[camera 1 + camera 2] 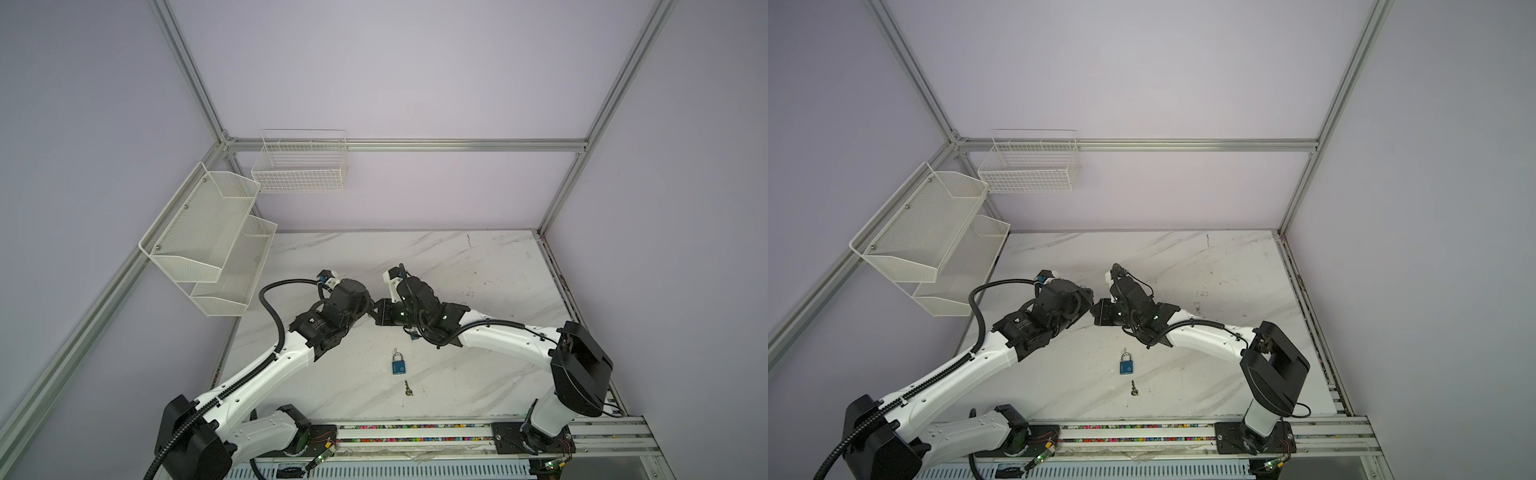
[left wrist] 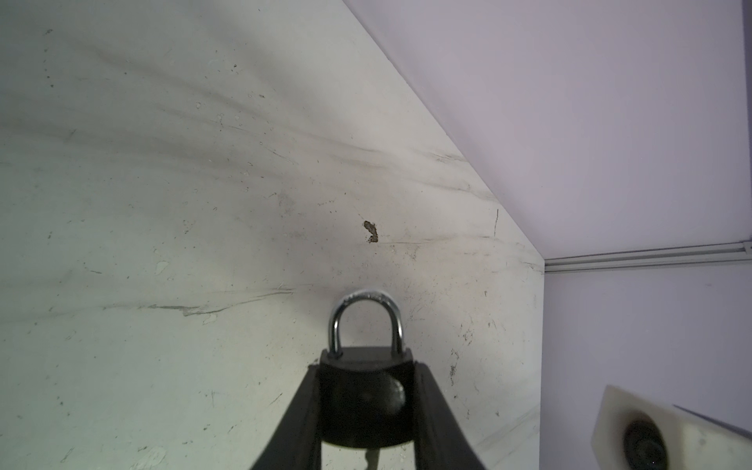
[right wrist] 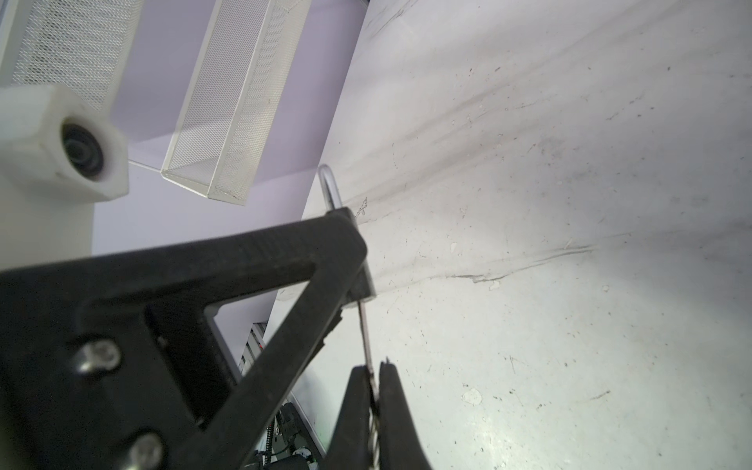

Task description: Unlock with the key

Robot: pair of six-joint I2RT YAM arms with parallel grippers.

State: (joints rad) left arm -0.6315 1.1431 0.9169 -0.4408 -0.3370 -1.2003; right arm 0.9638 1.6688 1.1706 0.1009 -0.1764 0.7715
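A black padlock [image 2: 358, 398] with a silver shackle [image 2: 366, 301] is held above the table, and my left gripper [image 2: 367, 368] is shut on its body from both sides. My right gripper [image 3: 372, 368] is shut on a thin metal key [image 3: 365, 333]. The key's blade runs straight up to the bottom face of the padlock [image 3: 366, 283]. How deep it sits in the keyhole I cannot tell. In both top views the left gripper [image 1: 368, 309] and the right gripper [image 1: 380, 313] meet tip to tip over the table's middle, hiding lock and key.
A blue padlock [image 1: 397, 364] lies flat on the marble table [image 1: 478, 374] near the front, with a loose key [image 1: 408, 388] just in front of it. White mesh shelves [image 1: 216, 241] and a wire basket [image 1: 299, 166] hang on the left and back walls.
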